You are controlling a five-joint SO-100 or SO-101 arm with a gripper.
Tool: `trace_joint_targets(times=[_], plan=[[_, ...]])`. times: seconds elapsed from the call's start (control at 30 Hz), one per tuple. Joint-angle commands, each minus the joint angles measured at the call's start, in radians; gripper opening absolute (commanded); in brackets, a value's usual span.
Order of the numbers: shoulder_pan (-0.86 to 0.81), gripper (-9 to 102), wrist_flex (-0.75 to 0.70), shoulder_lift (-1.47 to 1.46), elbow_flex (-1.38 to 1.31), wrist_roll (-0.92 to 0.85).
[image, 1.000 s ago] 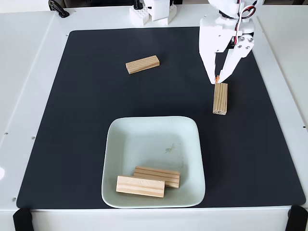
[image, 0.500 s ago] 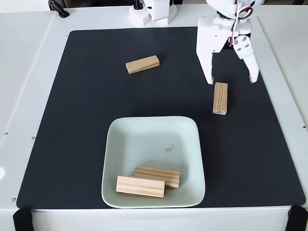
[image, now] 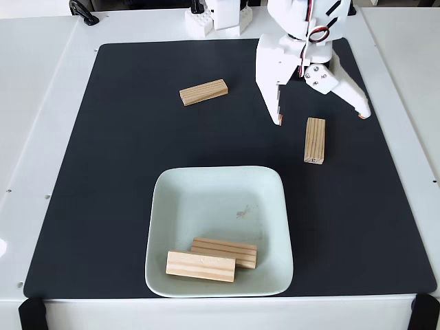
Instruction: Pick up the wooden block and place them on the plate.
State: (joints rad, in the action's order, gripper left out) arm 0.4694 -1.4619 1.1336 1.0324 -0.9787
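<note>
My white claw [image: 319, 118] has swung left and spread wide, holding nothing, its tips either side above the small light wooden block [image: 315, 140].

— Where does the fixed view look from?
— High above the table's near edge, angled down at the black mat [image: 124, 172] (arm base at the far top).

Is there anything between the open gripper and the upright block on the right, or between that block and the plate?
Nothing visible. The gripper hangs open just above the block, with bare mat between them. Bare mat also lies between the block and the plate, whose upper half is free; two blocks lie at its lower edge.
</note>
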Motion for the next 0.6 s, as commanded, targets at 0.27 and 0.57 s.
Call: trace_joint_targets(times=[0.27, 0.57], plan=[[0.051, 54, 0.052, 0.074, 0.052, 0.002], [0.057, 54, 0.397, 0.075, 0.313, -0.009]])
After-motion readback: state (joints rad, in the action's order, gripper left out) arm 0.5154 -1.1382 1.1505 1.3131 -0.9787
